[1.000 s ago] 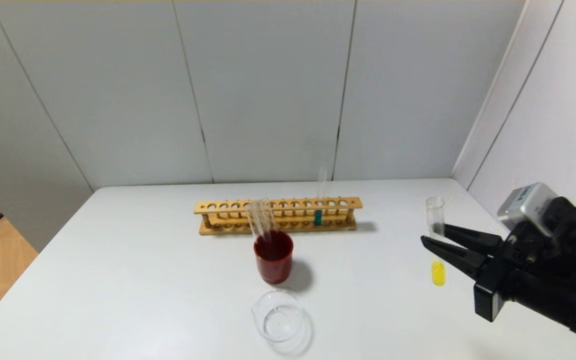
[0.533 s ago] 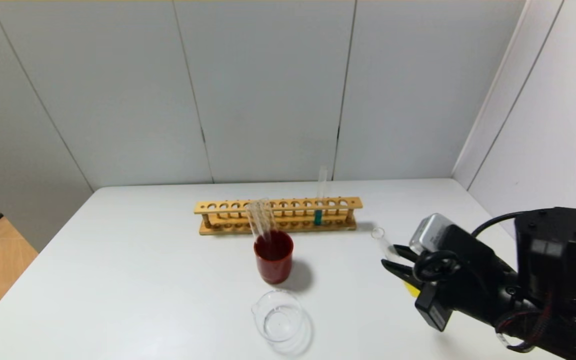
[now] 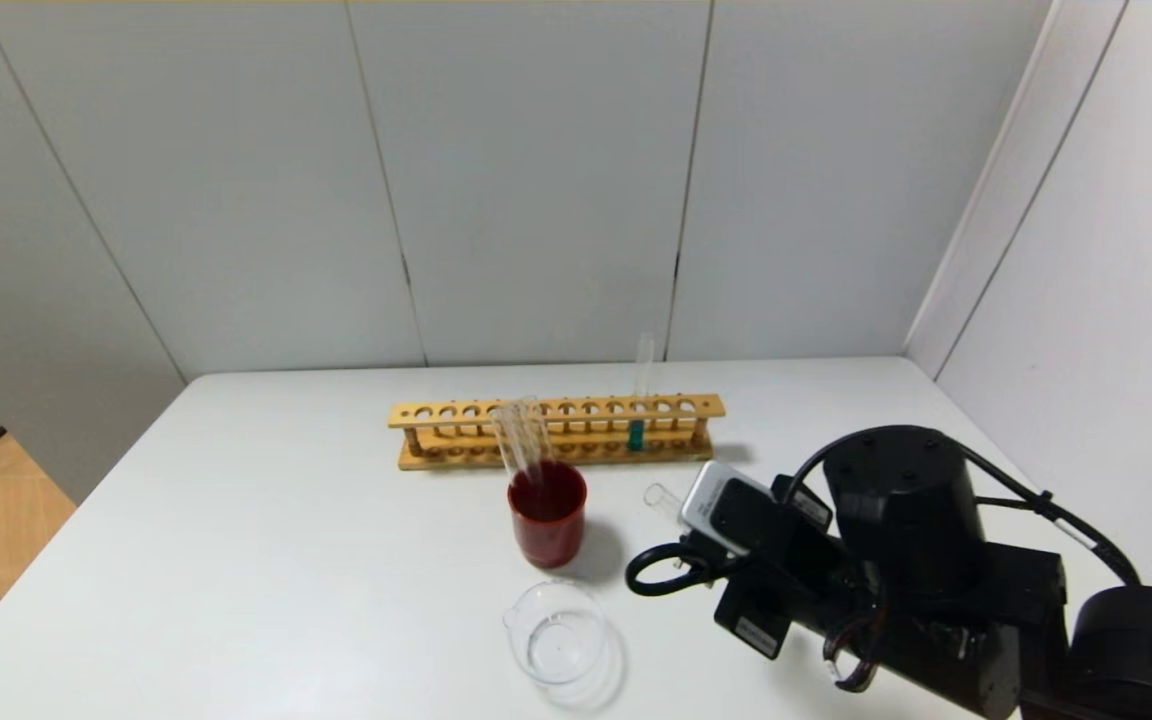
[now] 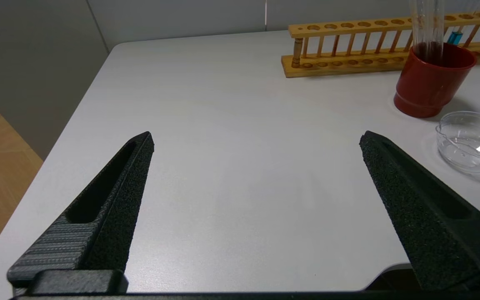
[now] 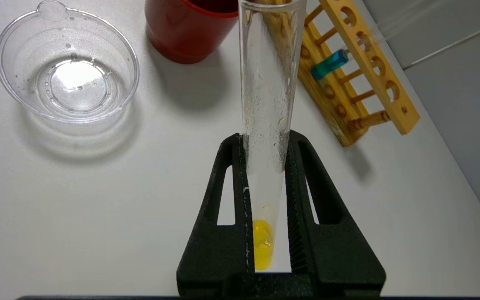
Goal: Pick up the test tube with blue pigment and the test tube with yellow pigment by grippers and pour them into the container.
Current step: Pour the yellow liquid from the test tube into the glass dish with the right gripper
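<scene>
1. So, my right gripper [image 5: 265,175] has its black fingers clamped on the slim clear glass test tube with yellow pigment [image 5: 267,104], and I hold it above the white bench [image 3: 286,520], near the low clear glass container [image 3: 556,633] but not yet over it.
2. That tube is tilted, its open mouth pointing toward the dark-red plastic cup [image 3: 547,524], with the short yellow column sitting at the rounded bottom between my fingers; by my reckoning nothing has been poured.
3. The container's floor looks colourless, with only a few droplets on its wall, so both pours are left to do.
4. The slim clear test tube with blue pigment [image 3: 637,432] stands upright in the long wooden rack [image 3: 556,430] at the back of the bench, its teal liquid low in the tube, untouched.
5. The red cup, between rack and container, holds a few colourless glass tubes [image 3: 521,435] leaning together; whether there is liquid in it I cannot tell.
6. My left gripper [image 4: 256,141] hangs idle over the bench's left side, fingers wide apart and holding nothing.
7. Next, I judge, comes carrying the yellow tube's mouth over the container's rim before tipping further.
</scene>
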You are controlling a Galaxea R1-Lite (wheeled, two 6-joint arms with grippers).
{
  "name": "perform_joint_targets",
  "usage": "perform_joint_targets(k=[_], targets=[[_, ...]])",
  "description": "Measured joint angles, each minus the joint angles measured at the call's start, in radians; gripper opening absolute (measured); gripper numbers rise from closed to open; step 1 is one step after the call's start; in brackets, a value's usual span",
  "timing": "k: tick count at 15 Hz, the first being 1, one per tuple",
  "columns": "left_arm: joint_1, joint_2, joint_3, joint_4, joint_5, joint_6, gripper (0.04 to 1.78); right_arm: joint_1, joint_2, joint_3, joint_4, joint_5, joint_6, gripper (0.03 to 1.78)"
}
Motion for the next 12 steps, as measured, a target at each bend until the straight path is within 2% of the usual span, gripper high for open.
perform_joint_targets(k=[2,6,8,12], targets=[[0.000,0.000,0.000,0.000,0.000,0.000,1.75,0.026,0.040,-0.020,0.003,-0.009,-0.023,0.32],[0.000,0.000,0.000,0.000,0.000,0.000,1.75,0.041,0.099,-0.045,-0.005,-0.024,-0.130,0.32],[0.000,0.000,0.000,0.000,0.000,0.000,1.75,0.056,0.120,-0.050,-0.008,-0.069,-0.142,0.32],[0.000,0.000,0.000,0.000,0.000,-0.001,1.75,0.073,0.151,-0.054,-0.012,-0.079,-0.155,0.32]])
